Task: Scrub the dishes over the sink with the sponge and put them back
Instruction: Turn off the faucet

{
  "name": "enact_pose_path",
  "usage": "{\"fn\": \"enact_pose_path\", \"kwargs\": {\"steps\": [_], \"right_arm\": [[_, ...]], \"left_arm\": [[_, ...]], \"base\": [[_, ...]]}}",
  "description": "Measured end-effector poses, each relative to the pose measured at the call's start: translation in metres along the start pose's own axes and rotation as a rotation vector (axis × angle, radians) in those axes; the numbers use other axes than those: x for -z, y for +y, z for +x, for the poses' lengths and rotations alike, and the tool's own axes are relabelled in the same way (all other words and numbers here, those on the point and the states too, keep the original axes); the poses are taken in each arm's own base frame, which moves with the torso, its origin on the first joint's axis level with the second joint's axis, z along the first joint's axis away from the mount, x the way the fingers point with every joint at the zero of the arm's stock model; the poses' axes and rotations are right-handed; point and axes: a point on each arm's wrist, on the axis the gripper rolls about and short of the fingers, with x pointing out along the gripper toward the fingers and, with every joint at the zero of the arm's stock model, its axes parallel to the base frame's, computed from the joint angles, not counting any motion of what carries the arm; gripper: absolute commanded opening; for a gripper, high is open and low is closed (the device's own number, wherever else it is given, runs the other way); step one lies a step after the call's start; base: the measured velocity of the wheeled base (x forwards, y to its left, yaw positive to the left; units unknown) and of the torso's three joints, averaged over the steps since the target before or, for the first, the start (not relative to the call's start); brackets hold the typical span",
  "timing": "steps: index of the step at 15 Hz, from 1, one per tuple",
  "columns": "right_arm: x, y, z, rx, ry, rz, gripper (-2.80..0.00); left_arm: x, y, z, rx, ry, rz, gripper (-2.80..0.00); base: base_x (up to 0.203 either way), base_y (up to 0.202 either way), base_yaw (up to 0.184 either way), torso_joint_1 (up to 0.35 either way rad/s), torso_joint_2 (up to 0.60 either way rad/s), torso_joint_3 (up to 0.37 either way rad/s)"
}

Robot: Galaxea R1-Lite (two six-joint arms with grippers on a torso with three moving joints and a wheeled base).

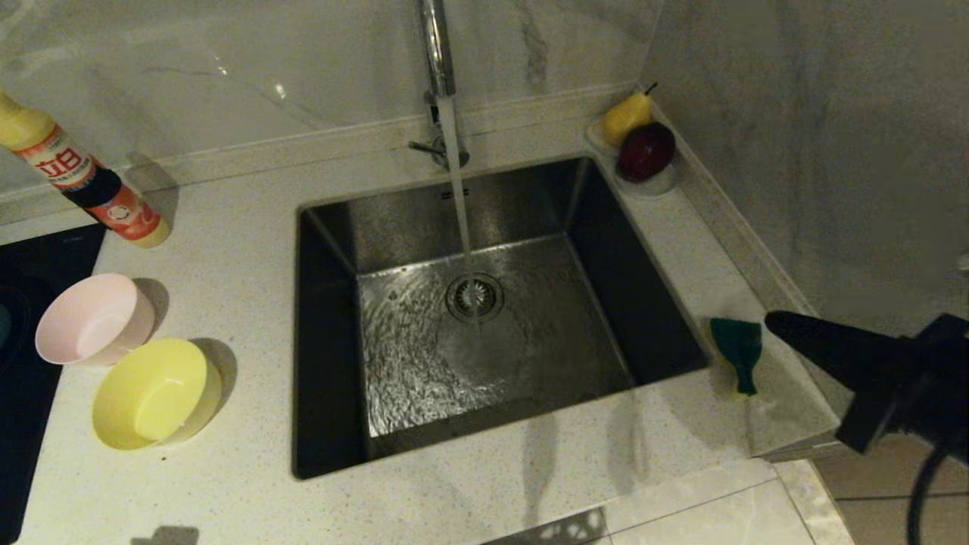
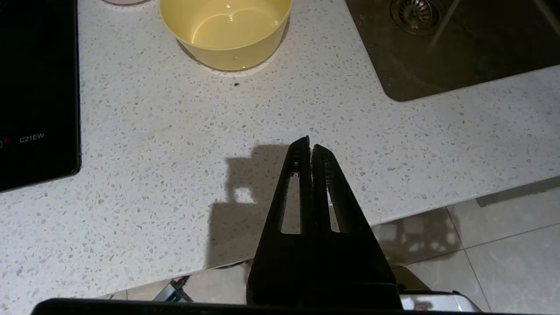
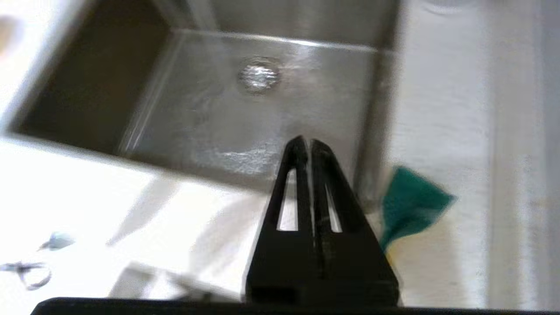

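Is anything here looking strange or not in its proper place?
Yes. The tap runs into the empty sink, nothing under it. The sponge lies crumpled at the sink's right edge, and the right hand beside it is shut on nothing.

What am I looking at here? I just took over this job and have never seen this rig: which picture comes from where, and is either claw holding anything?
It is a two-armed robot at a kitchen counter. The wide picture comes from its head, looking down on the steel sink, where the tap runs water onto the drain. The other two come from cameras behind each claw. The left gripper hangs shut and empty over the counter's front edge. The right gripper is also shut and empty, next to the sponge, which lies green side up right of the sink. Left of the sink sit a pink bowl and a yellow bowl, with a detergent bottle behind them. Two fruits sit on a dish in the corner.
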Motion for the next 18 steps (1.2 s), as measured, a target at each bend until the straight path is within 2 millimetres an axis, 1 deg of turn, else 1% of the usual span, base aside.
{"fn": "enact_pose_path", "kwargs": {"steps": [2, 5, 7, 10, 12, 14, 16, 18], "right_arm": [[-0.001, -0.004, -0.023, -0.081, -0.011, 0.0, -2.8], [0.005, -0.012, -0.059, -0.207, 0.006, 0.007, -2.8], [0.01, -0.011, -0.081, -0.286, 0.024, 0.017, -2.8], [0.022, -0.006, -0.113, -0.36, 0.02, 0.028, -2.8], [0.038, 0.001, -0.131, -0.368, 0.017, 0.031, -2.8], [0.055, 0.008, -0.144, -0.33, 0.01, 0.027, -2.8], [0.074, 0.013, -0.153, -0.286, -0.003, 0.02, -2.8], [0.09, 0.016, -0.157, -0.225, -0.003, 0.019, -2.8]], "left_arm": [[0.0, 0.0, 0.0, 0.0, 0.0, 0.001, -2.8], [0.0, 0.0, 0.0, -0.001, 0.0, 0.0, -2.8], [0.0, 0.0, 0.0, 0.0, 0.0, 0.0, -2.8], [0.0, 0.0, 0.0, 0.0, 0.0, 0.0, -2.8], [0.0, 0.0, 0.0, 0.0, 0.0, 0.0, -2.8], [0.0, 0.0, 0.0, 0.0, 0.0, 0.0, -2.8], [0.0, 0.0, 0.0, 0.0, 0.0, 0.0, -2.8], [0.0, 0.0, 0.0, 0.0, 0.0, 0.0, -2.8]], "base": [[0.0, 0.0, 0.0, 0.0, 0.0, 0.0], [0.0, 0.0, 0.0, 0.0, 0.0, 0.0], [0.0, 0.0, 0.0, 0.0, 0.0, 0.0], [0.0, 0.0, 0.0, 0.0, 0.0, 0.0], [0.0, 0.0, 0.0, 0.0, 0.0, 0.0], [0.0, 0.0, 0.0, 0.0, 0.0, 0.0], [0.0, 0.0, 0.0, 0.0, 0.0, 0.0], [0.0, 0.0, 0.0, 0.0, 0.0, 0.0]]}}
